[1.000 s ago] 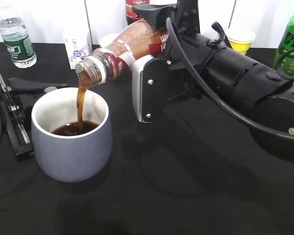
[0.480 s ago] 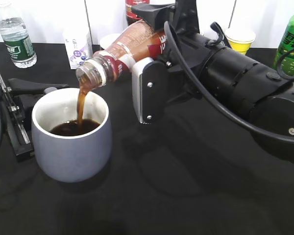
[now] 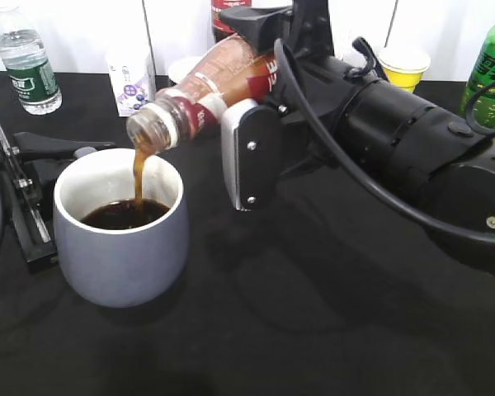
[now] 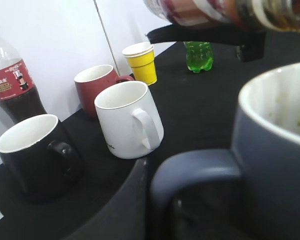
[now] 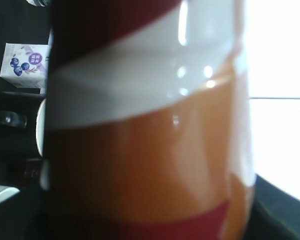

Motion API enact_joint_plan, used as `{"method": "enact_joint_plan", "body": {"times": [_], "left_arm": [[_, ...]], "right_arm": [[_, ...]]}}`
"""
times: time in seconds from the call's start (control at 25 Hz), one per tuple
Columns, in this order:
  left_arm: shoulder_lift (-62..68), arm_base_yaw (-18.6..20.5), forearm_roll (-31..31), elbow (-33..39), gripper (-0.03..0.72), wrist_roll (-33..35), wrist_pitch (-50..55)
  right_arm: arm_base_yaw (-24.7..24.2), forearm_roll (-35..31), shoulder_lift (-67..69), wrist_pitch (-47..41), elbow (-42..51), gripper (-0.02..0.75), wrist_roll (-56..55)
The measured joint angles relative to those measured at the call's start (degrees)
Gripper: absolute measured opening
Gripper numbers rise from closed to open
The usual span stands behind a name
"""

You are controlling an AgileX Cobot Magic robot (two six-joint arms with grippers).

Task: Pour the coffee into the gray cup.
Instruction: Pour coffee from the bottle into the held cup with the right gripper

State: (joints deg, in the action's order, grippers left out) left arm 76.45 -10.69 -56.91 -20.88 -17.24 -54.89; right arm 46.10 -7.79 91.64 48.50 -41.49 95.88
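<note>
The gray cup (image 3: 120, 247) stands at the front left, partly full of dark coffee. The coffee bottle (image 3: 206, 87) is tilted mouth-down over it, and a thin brown stream falls into the cup. My right gripper (image 3: 256, 82) is shut on the bottle's body, which fills the right wrist view (image 5: 145, 125). My left gripper (image 3: 62, 165) is at the cup's far left side. In the left wrist view its jaws (image 4: 160, 200) close round the cup's loop handle (image 4: 200, 170). The bottle's neck (image 4: 215, 12) shows above the cup's rim.
Along the back are a water bottle (image 3: 29, 62), a blueberry carton (image 3: 130, 78), a cola bottle (image 3: 227, 16), a yellow cup (image 3: 404, 66) and a green bottle (image 3: 488, 62). The left wrist view shows black (image 4: 37, 150), white (image 4: 130, 120) and red (image 4: 97, 82) mugs.
The bottle's mouth has stayed in about the same place while pouring goes on. The coffee level in the cup has risen a little. The left gripper has not moved.
</note>
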Motion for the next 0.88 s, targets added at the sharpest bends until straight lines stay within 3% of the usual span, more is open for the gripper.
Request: {"method": "enact_joint_plan", "body": {"times": [0.52,0.72,0.88], "left_arm": [[0.0,0.0,0.0,0.0,0.038,0.0,0.0],[0.0,0.0,0.65,0.0,0.038,0.0,0.0],[0.0,0.0,1.44,0.0,0.038,0.0,0.0]], "right_arm": [[0.0,0.57,0.0,-0.05,0.0,0.528,-1.6],[0.0,0.62,0.0,-2.42,0.0,0.528,-5.88],[0.0,0.62,0.0,-4.17,0.0,0.528,-15.38]]}}
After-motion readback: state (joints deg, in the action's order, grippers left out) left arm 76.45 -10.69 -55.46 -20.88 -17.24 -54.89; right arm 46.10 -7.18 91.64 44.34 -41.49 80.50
